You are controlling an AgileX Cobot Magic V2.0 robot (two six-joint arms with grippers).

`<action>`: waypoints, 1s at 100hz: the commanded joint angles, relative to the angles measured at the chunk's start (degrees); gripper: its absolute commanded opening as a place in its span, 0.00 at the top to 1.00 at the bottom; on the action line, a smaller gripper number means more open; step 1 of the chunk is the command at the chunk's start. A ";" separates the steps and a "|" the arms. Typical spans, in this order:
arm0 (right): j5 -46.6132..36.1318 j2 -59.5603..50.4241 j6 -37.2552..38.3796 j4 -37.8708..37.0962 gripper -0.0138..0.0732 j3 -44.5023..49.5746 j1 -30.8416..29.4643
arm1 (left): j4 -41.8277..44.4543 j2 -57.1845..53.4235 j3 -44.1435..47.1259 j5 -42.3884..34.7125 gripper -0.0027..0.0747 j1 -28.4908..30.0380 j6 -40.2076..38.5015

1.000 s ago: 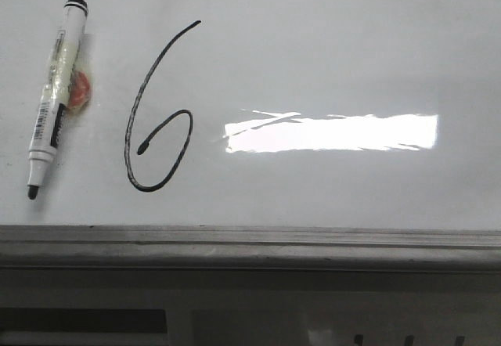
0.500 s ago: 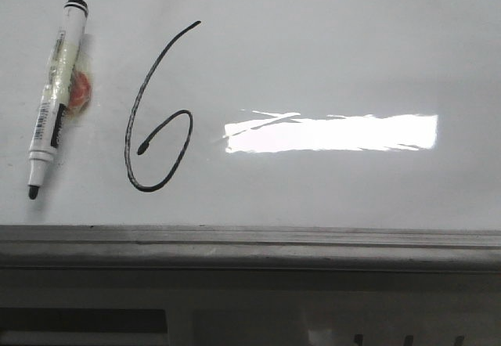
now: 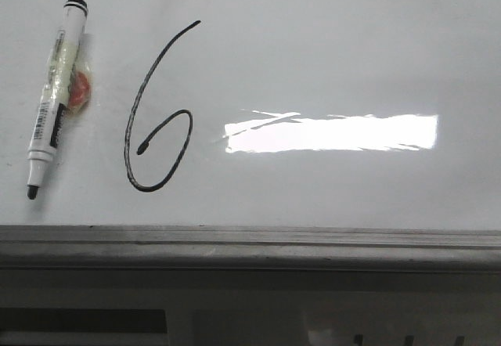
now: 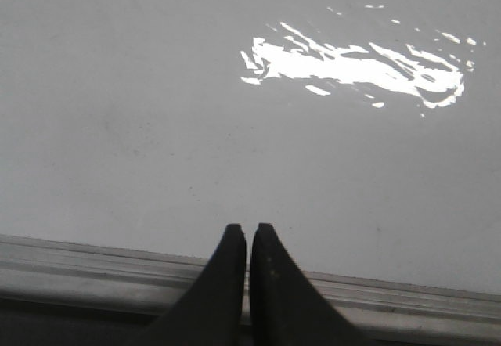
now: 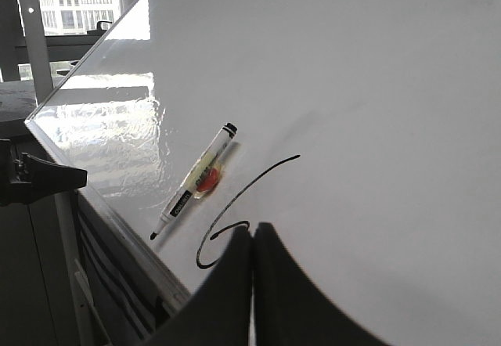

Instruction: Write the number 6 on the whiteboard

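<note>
A black hand-drawn number 6 (image 3: 156, 111) stands on the glossy whiteboard (image 3: 337, 48), left of a bright glare patch. A white marker (image 3: 53, 99) with a black tip lies uncapped on the board to the left of the digit, over a small orange-red spot. Neither gripper shows in the front view. In the right wrist view the right gripper (image 5: 252, 230) is shut and empty, its fingers covering part of the 6 (image 5: 235, 205), with the marker (image 5: 192, 183) beyond. In the left wrist view the left gripper (image 4: 247, 228) is shut and empty over the board's near edge.
A grey metal edge strip (image 3: 250, 240) runs along the board's near side, also seen in the left wrist view (image 4: 94, 264). In the right wrist view a black clamp (image 5: 39, 175) sticks out beside the board's edge, with a metal post (image 5: 35, 41) behind.
</note>
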 commanded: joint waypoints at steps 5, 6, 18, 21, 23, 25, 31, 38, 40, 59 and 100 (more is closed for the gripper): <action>-4.24 0.38 -0.26 -0.57 0.91 -1.41 0.17 | 0.10 -1.71 1.32 -2.24 0.99 0.23 -0.22; -4.24 0.38 -0.26 -0.57 0.91 -1.41 0.17 | 0.10 -1.71 1.32 -2.24 0.99 0.23 -0.22; -4.24 0.38 -0.26 -0.57 0.91 -1.41 0.17 | 0.10 -1.71 1.32 -2.24 0.99 0.23 -0.22; -4.24 0.38 -0.26 -0.57 0.91 -1.41 0.17 | 0.10 -1.71 1.32 -2.24 0.99 0.23 -0.22; -4.24 0.38 -0.26 -0.57 0.91 -1.41 0.17 | 0.10 -1.71 1.32 -2.24 0.99 0.23 -0.22; -4.24 0.38 -0.26 -0.57 0.91 -1.41 0.17 | 0.10 -1.71 1.32 -2.24 0.99 0.23 -0.22; -4.21 0.38 -0.26 -0.57 0.91 -1.29 0.17 | 0.10 -1.71 1.32 -2.24 0.99 0.23 -0.22; -3.99 0.38 -0.26 -0.57 0.91 -1.29 0.17 | 0.10 -1.71 1.32 -2.24 0.99 0.23 -0.22; -3.99 0.38 -0.26 -0.57 0.91 -1.29 0.17 | 0.10 -1.71 1.32 -2.24 0.99 0.23 -0.22; -4.20 1.32 -0.26 -1.65 0.91 -1.29 -7.82 | 0.10 -1.71 1.32 -2.24 0.99 0.23 -0.22; -5.89 -1.43 5.82 -7.92 0.91 5.19 -39.95 | 0.10 -1.71 1.32 -2.24 0.99 0.23 -0.22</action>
